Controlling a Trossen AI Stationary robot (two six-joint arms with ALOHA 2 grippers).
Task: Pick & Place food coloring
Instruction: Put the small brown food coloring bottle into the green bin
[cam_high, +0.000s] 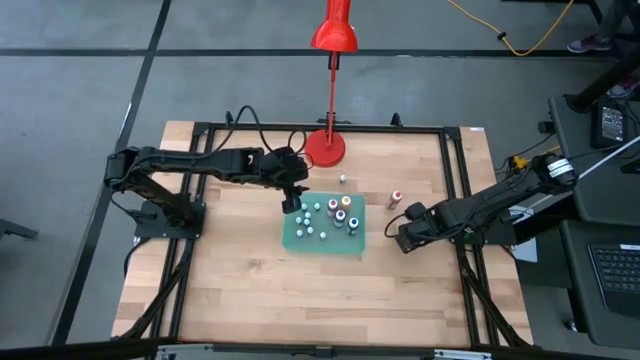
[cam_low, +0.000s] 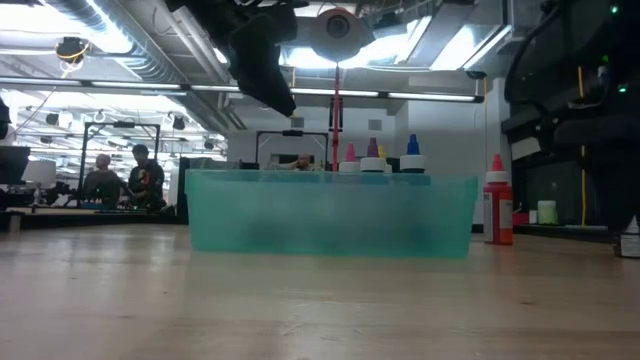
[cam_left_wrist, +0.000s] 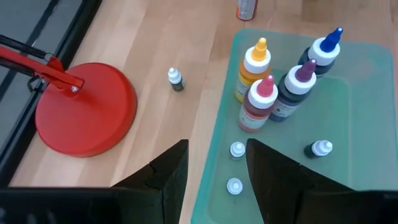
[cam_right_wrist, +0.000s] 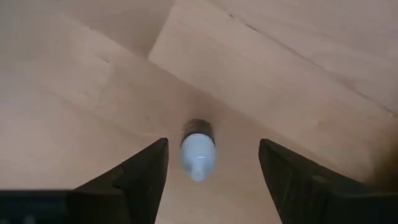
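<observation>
A green tray (cam_high: 322, 238) lies mid-table and holds food coloring bottles: taller ones with yellow (cam_left_wrist: 254, 68), pink (cam_left_wrist: 261, 102), purple (cam_left_wrist: 295, 90) and blue (cam_left_wrist: 323, 53) caps, and tiny white-capped ones (cam_left_wrist: 237, 149). My left gripper (cam_left_wrist: 216, 149) hovers open over the tray's far left corner (cam_high: 292, 203), holding nothing. My right gripper (cam_high: 405, 238) points down at the table right of the tray, open. A tiny white-capped bottle (cam_right_wrist: 198, 152) stands on the wood between its fingers, untouched. A red-capped bottle (cam_high: 396, 199) and a tiny bottle (cam_left_wrist: 176, 79) stand on the table outside the tray.
A red lamp's round base (cam_high: 325, 148) stands at the table's far edge, behind the tray, its pole rising from it. A black frame (cam_high: 455, 200) runs around the tabletop. Bare wood lies toward the table's near edge. People sit in the room beyond (cam_low: 125, 180).
</observation>
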